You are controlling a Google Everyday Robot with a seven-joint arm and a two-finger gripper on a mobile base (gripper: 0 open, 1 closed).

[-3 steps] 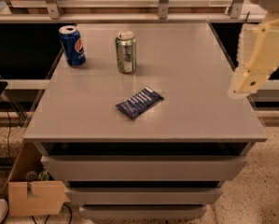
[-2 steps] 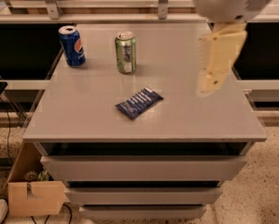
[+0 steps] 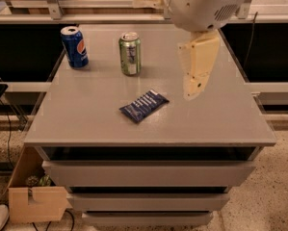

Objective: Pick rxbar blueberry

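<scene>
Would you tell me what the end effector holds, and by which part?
Nothing: the cream end effector hangs above the grey table, clear of the flat dark-blue foil-wrapped bar lying there.

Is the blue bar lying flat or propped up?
Flat: the bar lies print-side up on the table; gripper hangs to its right.

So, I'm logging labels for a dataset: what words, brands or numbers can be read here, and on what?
No text is legible enough to quote.
On the blue can: a red, white and blue roundel logo, no readable letters.
On the green can: print too blurred.
On the rxbar blueberry: white print lines, too small.
On the gripper, hanging above the table right of the bar: no markings.
</scene>
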